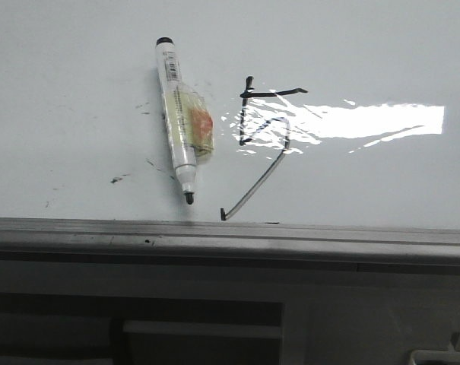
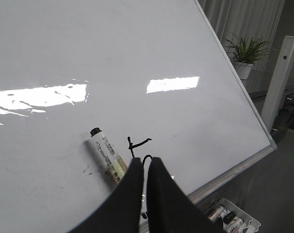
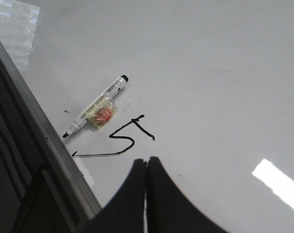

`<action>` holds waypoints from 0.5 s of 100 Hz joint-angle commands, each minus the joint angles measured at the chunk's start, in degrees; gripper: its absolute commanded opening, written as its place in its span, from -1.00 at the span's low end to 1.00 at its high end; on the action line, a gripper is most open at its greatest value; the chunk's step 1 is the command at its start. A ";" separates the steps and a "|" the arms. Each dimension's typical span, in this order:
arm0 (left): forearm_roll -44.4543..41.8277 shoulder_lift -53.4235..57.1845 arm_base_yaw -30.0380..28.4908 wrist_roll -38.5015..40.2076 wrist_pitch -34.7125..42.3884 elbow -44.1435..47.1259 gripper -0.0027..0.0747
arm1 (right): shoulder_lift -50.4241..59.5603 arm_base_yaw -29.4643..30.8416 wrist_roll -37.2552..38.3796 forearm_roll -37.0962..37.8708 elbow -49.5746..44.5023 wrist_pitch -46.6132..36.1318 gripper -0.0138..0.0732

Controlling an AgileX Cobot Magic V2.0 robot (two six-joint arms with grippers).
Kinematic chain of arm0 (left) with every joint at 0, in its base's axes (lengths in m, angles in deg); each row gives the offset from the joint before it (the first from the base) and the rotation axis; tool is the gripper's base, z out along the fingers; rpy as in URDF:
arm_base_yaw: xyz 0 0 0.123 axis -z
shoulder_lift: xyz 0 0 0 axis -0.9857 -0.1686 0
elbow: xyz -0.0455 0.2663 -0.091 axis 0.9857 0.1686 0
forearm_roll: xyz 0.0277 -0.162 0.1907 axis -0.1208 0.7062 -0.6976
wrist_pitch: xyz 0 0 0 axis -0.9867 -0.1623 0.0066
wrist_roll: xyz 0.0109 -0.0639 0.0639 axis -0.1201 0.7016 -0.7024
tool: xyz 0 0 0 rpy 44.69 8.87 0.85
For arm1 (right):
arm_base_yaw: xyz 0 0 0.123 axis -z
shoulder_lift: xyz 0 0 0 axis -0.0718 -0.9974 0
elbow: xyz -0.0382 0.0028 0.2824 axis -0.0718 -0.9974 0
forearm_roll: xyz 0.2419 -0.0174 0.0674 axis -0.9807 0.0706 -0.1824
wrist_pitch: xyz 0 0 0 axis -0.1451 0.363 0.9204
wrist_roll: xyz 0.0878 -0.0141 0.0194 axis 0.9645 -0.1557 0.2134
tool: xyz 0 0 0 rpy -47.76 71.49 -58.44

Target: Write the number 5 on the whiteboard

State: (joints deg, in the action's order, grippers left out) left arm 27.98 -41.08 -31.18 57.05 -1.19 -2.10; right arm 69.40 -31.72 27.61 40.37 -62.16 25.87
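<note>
In the front view we see a marker (image 1: 178,122) lying left of centre on the whiteboard (image 1: 70,84), uncapped tip toward the grey frame, and just right of it the number 5 (image 1: 264,144), its tail reaching the lower edge. No gripper shows there. The left gripper (image 2: 146,167), jaws pressed together on nothing, sits low in its frame, hiding part of the number. The right gripper (image 3: 147,167) (also closed, empty) hovers just below the whole number.
</note>
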 commanded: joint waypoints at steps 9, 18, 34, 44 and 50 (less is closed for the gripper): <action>-0.47 0.02 -0.06 0.03 6.30 -0.53 -0.98 | -0.65 0.35 0.03 -0.49 1.43 -4.76 -0.83; -7.10 1.59 -2.25 -1.49 11.47 2.85 -0.98 | -0.65 0.35 0.03 -0.49 1.43 -4.76 -0.83; -8.40 6.27 -13.55 0.14 14.68 12.11 -0.98 | -0.65 0.35 0.03 -0.49 1.43 -4.76 -0.83; -16.33 9.87 -21.47 6.60 12.22 16.45 -0.98 | -0.65 0.35 0.03 -0.49 1.43 -4.76 -0.83; -19.38 11.93 -25.39 9.19 4.86 16.15 -0.98 | -0.65 0.35 0.03 -0.49 1.43 -4.76 -0.83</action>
State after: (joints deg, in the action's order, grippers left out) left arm 13.78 -30.98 -51.77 61.63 4.87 12.91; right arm 69.40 -31.72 27.74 40.37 -62.16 25.87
